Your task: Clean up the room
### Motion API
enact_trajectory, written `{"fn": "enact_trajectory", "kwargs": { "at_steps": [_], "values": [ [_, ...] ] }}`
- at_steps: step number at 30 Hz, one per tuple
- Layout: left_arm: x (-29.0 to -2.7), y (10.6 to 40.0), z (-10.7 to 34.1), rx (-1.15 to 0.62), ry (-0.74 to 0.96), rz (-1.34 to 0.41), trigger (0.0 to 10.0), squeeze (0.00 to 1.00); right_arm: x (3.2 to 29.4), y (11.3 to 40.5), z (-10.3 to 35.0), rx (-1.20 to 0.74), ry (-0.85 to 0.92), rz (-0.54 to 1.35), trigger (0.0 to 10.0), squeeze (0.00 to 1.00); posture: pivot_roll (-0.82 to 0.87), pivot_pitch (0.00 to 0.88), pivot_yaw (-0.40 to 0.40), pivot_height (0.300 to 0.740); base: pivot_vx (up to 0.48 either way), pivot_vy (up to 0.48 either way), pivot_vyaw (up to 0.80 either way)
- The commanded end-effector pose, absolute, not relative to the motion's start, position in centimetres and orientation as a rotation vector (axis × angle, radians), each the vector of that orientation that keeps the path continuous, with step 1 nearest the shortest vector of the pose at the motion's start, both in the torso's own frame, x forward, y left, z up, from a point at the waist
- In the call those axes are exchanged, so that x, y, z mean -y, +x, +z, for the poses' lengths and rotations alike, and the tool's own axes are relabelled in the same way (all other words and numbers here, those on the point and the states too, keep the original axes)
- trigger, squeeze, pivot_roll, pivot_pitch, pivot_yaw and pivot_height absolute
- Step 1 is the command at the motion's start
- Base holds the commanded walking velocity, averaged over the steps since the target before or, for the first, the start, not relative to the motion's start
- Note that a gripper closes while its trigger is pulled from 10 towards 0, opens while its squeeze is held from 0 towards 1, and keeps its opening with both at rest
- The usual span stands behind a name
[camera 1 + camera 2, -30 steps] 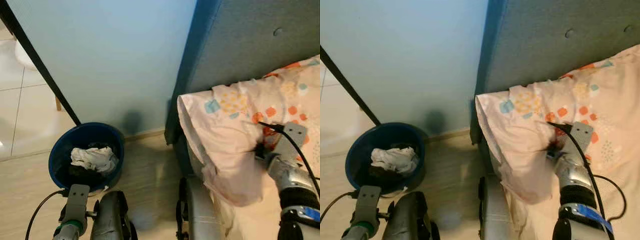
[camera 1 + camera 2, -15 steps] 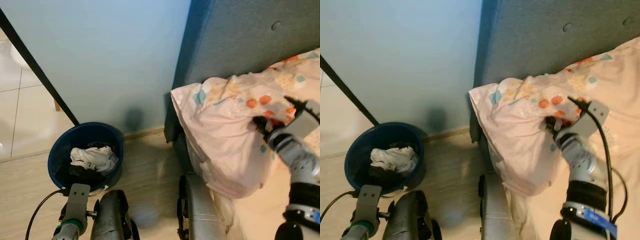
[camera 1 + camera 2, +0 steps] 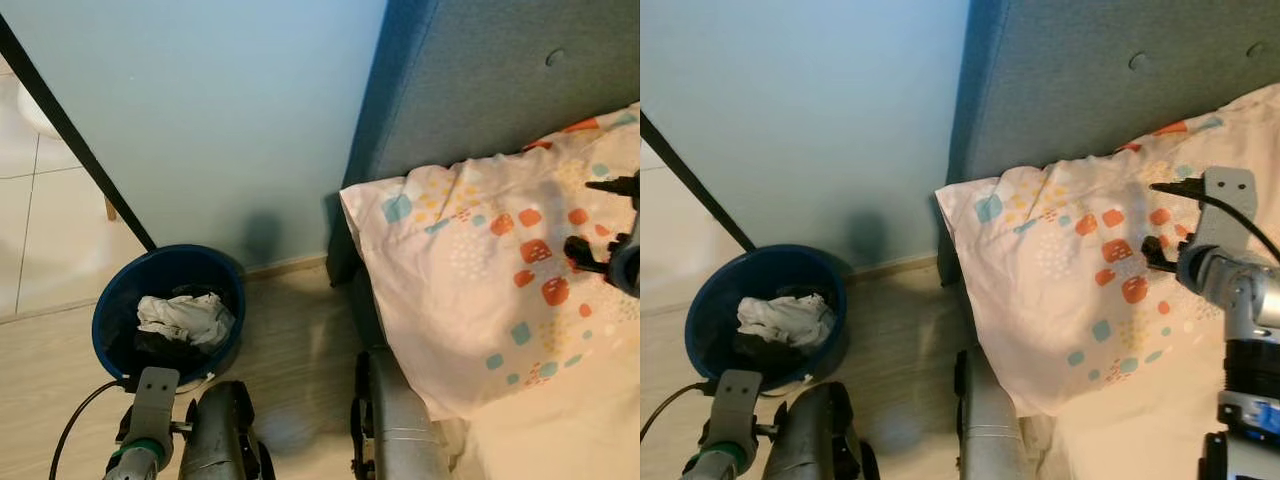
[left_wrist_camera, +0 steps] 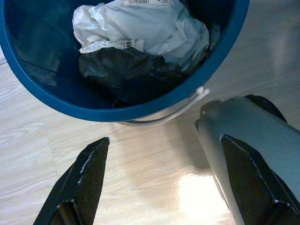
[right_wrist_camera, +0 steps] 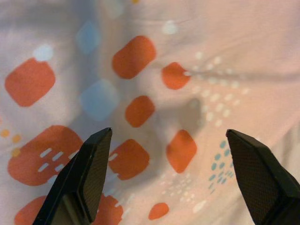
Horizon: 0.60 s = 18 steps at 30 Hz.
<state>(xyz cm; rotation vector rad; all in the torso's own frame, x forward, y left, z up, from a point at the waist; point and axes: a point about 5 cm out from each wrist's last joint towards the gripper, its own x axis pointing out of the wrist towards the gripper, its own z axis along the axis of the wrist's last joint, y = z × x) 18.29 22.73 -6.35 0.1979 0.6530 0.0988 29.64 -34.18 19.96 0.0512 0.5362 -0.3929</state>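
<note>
A pink pillow (image 3: 480, 270) with orange and blue patches lies flat on the bed, its far edge against the grey-blue headboard (image 3: 500, 80). My right gripper (image 5: 167, 132) hovers open just over the pillow's patterned cover, holding nothing; from the head it sits at the pillow's right part (image 3: 1162, 262). My left gripper (image 4: 163, 139) hangs open low over the wooden floor, just in front of a blue bucket (image 3: 115, 300). The bucket holds crumpled white plastic packaging on top of a dark plastic bag.
A pale blue wall (image 3: 220, 120) stands behind the bucket, and a black slanted bar (image 3: 70, 130) crosses it at the left. My own legs (image 3: 220, 440) stand between the bucket and the bed's side. Pale tiles lie at the far left.
The right gripper has let go of the bunched pillow and drawn back to the right. The pillow now lies spread flat against the headboard. The left arm has not moved.
</note>
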Motion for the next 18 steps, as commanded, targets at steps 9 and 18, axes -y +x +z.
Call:
{"fn": "enact_trajectory", "kwargs": {
  "at_steps": [9, 18],
  "values": [
    [-18.5, 14.0, -9.4, -0.849, 0.139, -0.060, 10.0, 0.00, 34.7, 24.5, 11.9, -0.731, 0.589, -0.408, 10.0, 0.00, -0.26, 0.216, -0.108, 0.592, 0.000, 0.000, 0.00],
    [-18.9, 13.7, -9.5, -0.862, 0.144, -0.056, 10.0, 0.00, 35.1, 20.4, 5.9, -0.761, 0.836, -0.460, 10.0, 0.00, -0.27, 0.229, -0.084, 0.592, 0.000, 0.000, 0.00]
  ]
}}
